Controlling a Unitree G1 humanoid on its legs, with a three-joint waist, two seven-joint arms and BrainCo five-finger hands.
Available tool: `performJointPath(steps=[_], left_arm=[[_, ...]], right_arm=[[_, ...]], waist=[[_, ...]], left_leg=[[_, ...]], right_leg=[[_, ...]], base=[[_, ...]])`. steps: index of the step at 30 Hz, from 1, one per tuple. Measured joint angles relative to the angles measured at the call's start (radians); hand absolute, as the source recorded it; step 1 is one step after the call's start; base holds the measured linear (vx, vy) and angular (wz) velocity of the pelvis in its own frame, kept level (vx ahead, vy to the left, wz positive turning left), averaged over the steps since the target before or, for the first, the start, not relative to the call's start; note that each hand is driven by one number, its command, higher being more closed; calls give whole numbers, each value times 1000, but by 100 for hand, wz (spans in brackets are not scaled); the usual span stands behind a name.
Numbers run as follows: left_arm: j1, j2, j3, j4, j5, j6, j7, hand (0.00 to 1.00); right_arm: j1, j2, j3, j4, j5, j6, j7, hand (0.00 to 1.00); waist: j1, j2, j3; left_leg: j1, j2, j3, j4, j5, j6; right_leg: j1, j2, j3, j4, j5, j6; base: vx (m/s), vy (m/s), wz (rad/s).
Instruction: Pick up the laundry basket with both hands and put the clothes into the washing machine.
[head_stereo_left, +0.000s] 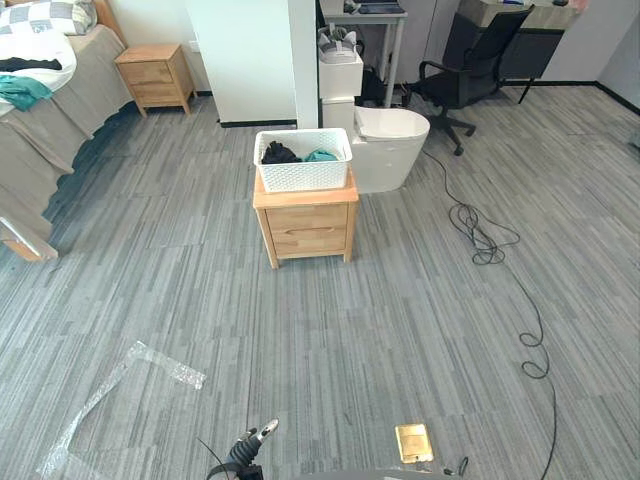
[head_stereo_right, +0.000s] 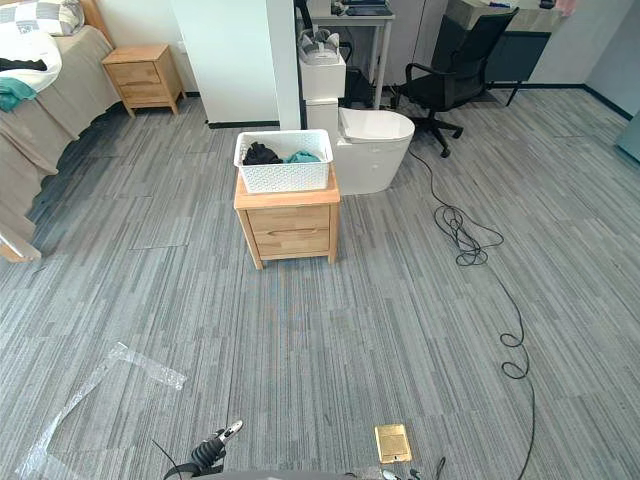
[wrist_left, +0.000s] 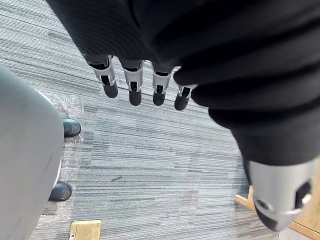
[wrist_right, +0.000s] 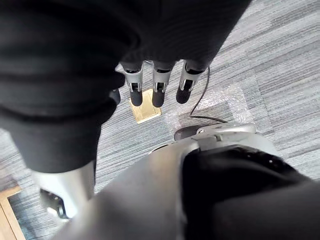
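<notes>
A white slotted laundry basket stands on a small wooden nightstand in the middle of the room, some way ahead of me. Dark and teal clothes lie inside it. Right behind the nightstand is a white rounded toilet with its lid down. My left hand hangs over the grey floor, fingers straight and holding nothing. My right hand hangs low at my side the same way, also bare. Both hands are far from the basket.
A bed runs along the left side, with a second nightstand beyond it. A black office chair stands at the back right. Clear plastic wrap and a brass floor plate lie on the floor close to me.
</notes>
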Motion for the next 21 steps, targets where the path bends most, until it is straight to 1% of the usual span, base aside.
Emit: performJointPath(steps=[3, 5, 6, 7, 8, 9, 10, 11, 12, 13, 14, 15, 16, 17, 18, 19, 20, 21], left_arm=[[-2, 2, 3, 0, -4, 0, 1, 0], [-4, 3, 5, 0, -22, 0, 1, 0], [-7, 2, 5, -1, -22, 0, 1, 0], [-17, 1, 0, -2, -22, 1, 1, 0], [-21, 2, -4, -3, -22, 1, 0, 0], [-27, 0, -20, -7, -16, 1, 0, 0], [-32, 7, -48, -9, 3, 1, -2, 0], [-33, 11, -57, -9, 7, 2, -2, 0], [-33, 18, -68, -10, 15, 3, -2, 0], [-32, 19, -65, -11, 22, 5, -1, 0], [-34, 17, -65, -11, 31, 11, -1, 0], [-44, 15, -67, -10, 40, 20, -5, 0], [-54, 14, -70, -8, 43, 24, -8, 0], [-81, 17, -80, -7, 72, 26, -26, 0], [-110, 15, -89, -7, 105, 24, -40, 0], [-120, 15, -90, -7, 124, 24, -47, 0], [-132, 10, -82, -6, 147, 25, -54, 0], [-127, -5, -65, 1, 155, 28, -63, 0]], right_arm=[[-7, -2, 5, 0, -2, 1, 11, 0], [-23, -6, 5, 2, 1, 3, 12, 0], [-33, -9, 0, 1, 11, 3, 12, 0], [-38, -9, -21, 0, 40, 2, 11, 0], [-36, -9, -36, -2, 48, 2, 11, 0], [-27, -2, -71, -12, 86, 0, 12, 0], [-8, 9, -100, -39, 117, -2, 15, 0], [0, 17, -113, -51, 130, -4, 19, 0], [17, 34, -152, -52, 155, -2, 32, 0], [23, 44, -178, -39, 162, -1, 33, 0], [38, 64, -236, -16, 167, 3, 33, 0], [51, 83, -295, 18, 168, 14, 35, 0], [51, 86, -321, 44, 168, 22, 36, 0], [57, 95, -366, 88, 167, 54, 33, 0], [70, 106, -409, 121, 170, 79, 32, 0], [73, 112, -430, 133, 170, 91, 33, 0], [79, 126, -495, 137, 171, 111, 35, 0], [88, 124, -540, 134, 181, 120, 39, 0]], waist=[[0, -6, -2], [0, -2, -5], [0, 4, -2], [-4, 7, 11], [-10, 4, 19], [-24, 0, 34], [-30, -7, 47], [-36, -7, 53], [-53, -22, 62], [-53, -14, 72], [-54, -12, 77], [-65, -12, 83], [-78, -10, 88], [-94, -7, 94], [-109, -14, 103], [-115, -23, 107], [-127, -24, 120], [-145, 19, 117]], left_leg=[[-21, 0, 10, 7, -3, 5], [-59, -1, 15, 35, -17, 26], [-88, -2, 14, 64, -35, 42], [-108, -10, 8, 97, -58, 49], [-110, -19, -2, 110, -70, 54], [-109, -45, -25, 116, -91, 74], [-100, -73, -48, 116, -101, 85], [-90, -86, -63, 117, -106, 92], [-48, -100, -82, 116, -120, 111], [-28, -99, -88, 121, -132, 113], [-4, -87, -96, 137, -163, 112], [11, -71, -107, 139, -183, 113], [19, -60, -117, 138, -193, 108], [38, -44, -139, 125, -211, 100], [67, -43, -162, 97, -224, 87], [84, -45, -171, 83, -233, 80], [119, -24, -183, 75, -269, 73], [139, 36, -184, 86, -294, 64]], right_leg=[[-23, 0, 18, 2, 5, -6], [-58, -2, 26, 15, 7, -10], [-92, -8, 26, 64, -23, 14], [-149, -26, 20, 187, -90, 27], [-177, -42, 15, 258, -127, 42], [-236, -87, -5, 438, -188, 67], [-345, -134, -19, 690, -201, 22], [-397, -159, -24, 795, -194, -22], [-462, -178, -24, 971, -196, -45], [-484, -177, -20, 1015, -204, -33], [-534, -170, -39, 1033, -218, -10], [-567, -157, -84, 937, -216, -7], [-571, -152, -112, 845, -207, -2], [-574, -139, -151, 600, -148, 18], [-572, -141, -163, 370, -60, 25], [-571, -142, -155, 288, -21, 37], [-593, -134, -133, 273, 47, 27], [-605, -89, -141, 346, 76, -9]], base=[[-26, -17, -13], [-9, -3, -18], [22, 35, 2], [30, 53, 16], [10, 78, 44], [-3, 87, 53], [13, 92, 57], [118, 83, 63], [185, 48, 51], [286, 35, 41], [316, 15, 16], [392, 4, 18], [471, -34, 40], [448, -64, 60], [431, -85, 60], [604, -177, 48], [639, -207, 34], [879, -235, 45]])
